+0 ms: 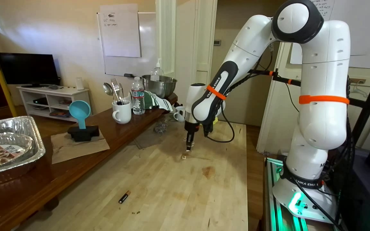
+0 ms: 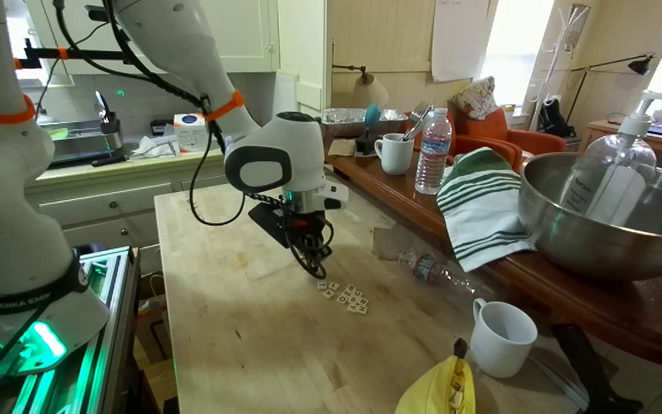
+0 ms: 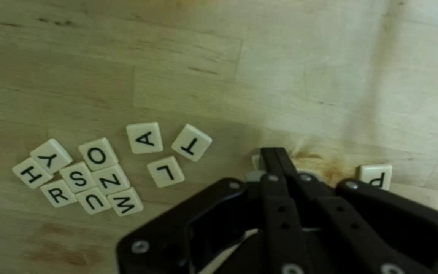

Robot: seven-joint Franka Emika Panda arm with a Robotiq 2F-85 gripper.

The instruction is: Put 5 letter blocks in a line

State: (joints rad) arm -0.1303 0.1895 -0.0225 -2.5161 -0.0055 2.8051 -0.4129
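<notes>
The letter blocks are small flat cream tiles with black letters. In the wrist view, tiles H, Y, O, S, N, R, U and W form a tight cluster around the S tile (image 3: 77, 177). The A tile (image 3: 145, 138), T tile (image 3: 192, 142) and L tile (image 3: 165, 171) lie loosely beside it. The P tile (image 3: 375, 176) lies apart, right of my gripper (image 3: 273, 149). The gripper's fingertips are together, nothing visible between them, low over the table. A partly hidden tile (image 3: 256, 161) shows behind the fingertips. One tile (image 1: 184, 157) shows near the gripper in an exterior view.
A clear crumpled bottle (image 2: 437, 270), a white mug (image 2: 503, 338) and a yellow pouch (image 2: 437, 391) stand or lie on the light wooden table. A battery (image 1: 124, 197) lies farther off. A raised brown counter (image 1: 108, 134) runs along one side.
</notes>
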